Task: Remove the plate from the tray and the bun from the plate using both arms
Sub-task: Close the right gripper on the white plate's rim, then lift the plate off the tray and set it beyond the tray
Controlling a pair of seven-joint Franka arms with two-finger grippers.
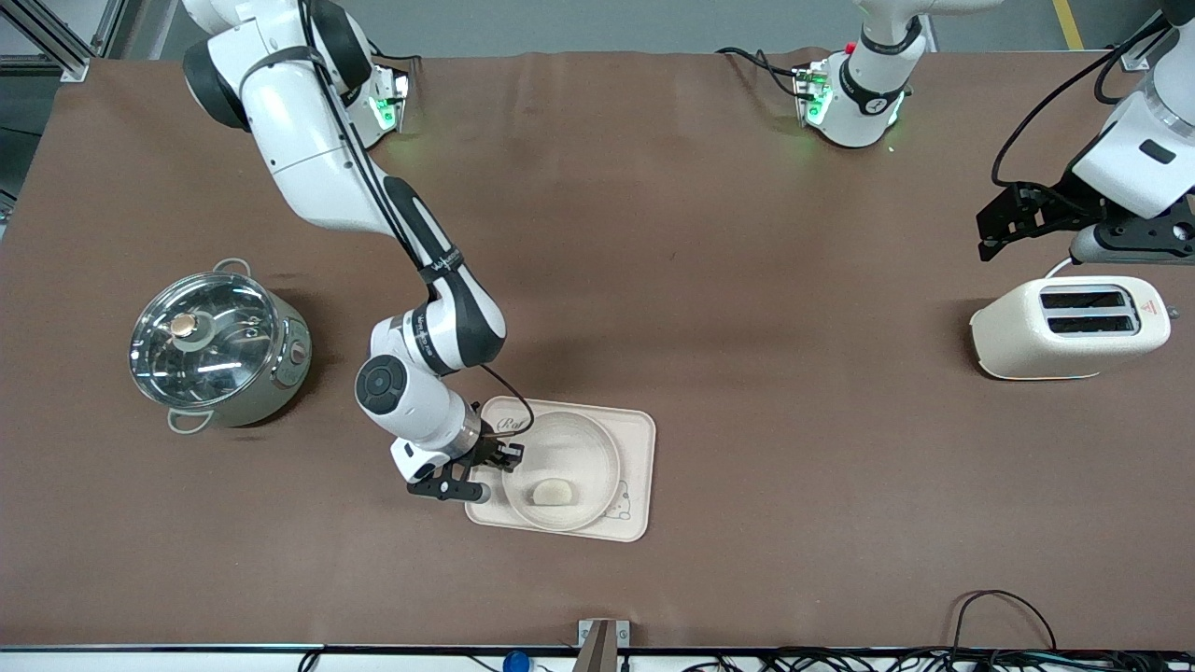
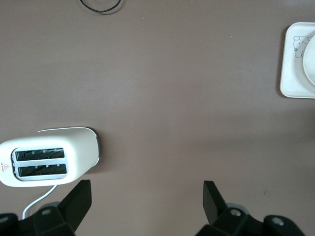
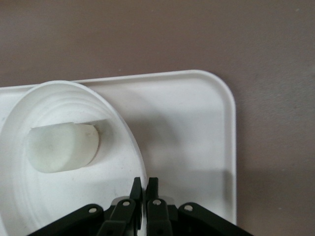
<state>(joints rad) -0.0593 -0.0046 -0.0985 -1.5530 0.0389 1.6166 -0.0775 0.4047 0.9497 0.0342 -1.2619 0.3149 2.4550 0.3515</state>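
Observation:
The round cream plate (image 1: pixel 569 453) lies on the rectangular cream tray (image 1: pixel 635 439) near the front middle of the table. The pale oval bun (image 1: pixel 551 491) rests in the plate, on its side nearer the front camera. My right gripper (image 1: pixel 509 455) is shut on the plate's rim at the end toward the right arm; in the right wrist view its gripper (image 3: pixel 145 184) pinches the rim of the plate (image 3: pixel 118 123), with the bun (image 3: pixel 61 146) beside it and the tray (image 3: pixel 197 128) under it. My left gripper (image 2: pixel 146 194) is open and empty, held up over the toaster, waiting.
A cream two-slot toaster (image 1: pixel 1072 325) stands toward the left arm's end; it also shows in the left wrist view (image 2: pixel 47 156). A steel pot with a glass lid (image 1: pixel 217 345) stands toward the right arm's end. Cables lie along the front edge (image 1: pixel 990 607).

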